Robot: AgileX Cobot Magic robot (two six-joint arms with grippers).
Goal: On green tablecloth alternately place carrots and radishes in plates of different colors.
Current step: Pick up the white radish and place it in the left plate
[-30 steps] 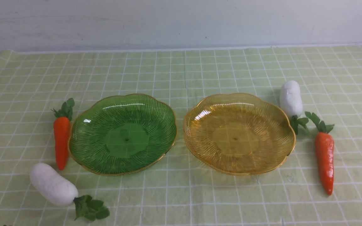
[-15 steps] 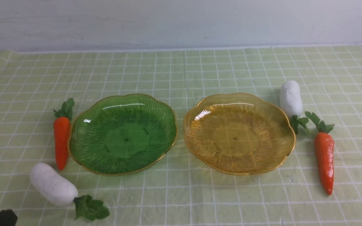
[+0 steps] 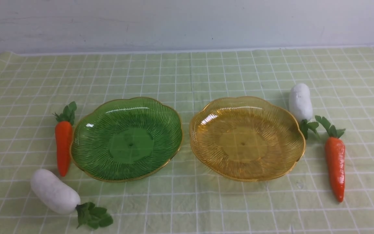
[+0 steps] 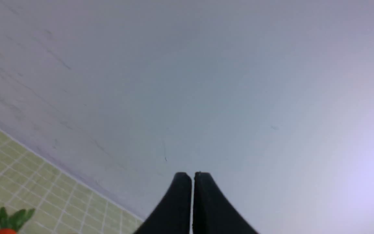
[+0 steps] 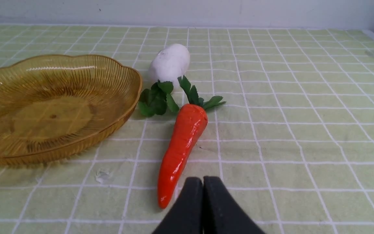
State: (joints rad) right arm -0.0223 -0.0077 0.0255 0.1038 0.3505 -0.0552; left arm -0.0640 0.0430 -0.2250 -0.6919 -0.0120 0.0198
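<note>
While green plate (image 3: 127,139) and amber plate (image 3: 243,139) sit bare, right hand (image 5: 203,182), pressed together, empty, faces carrot (image 5: 181,146) beside amber plate: glossy, probably light, slippery; grip thick shoulder; left hand (image 4: 192,177) together too.

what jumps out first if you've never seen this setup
Two empty gold-rimmed dishes sit side by side mid-table: the green plate left, the amber plate right. Beside each lie a glossy orange carrot and a white radish: the left carrot and left radish by the green one, the right carrot and right radish by the amber one.
</note>
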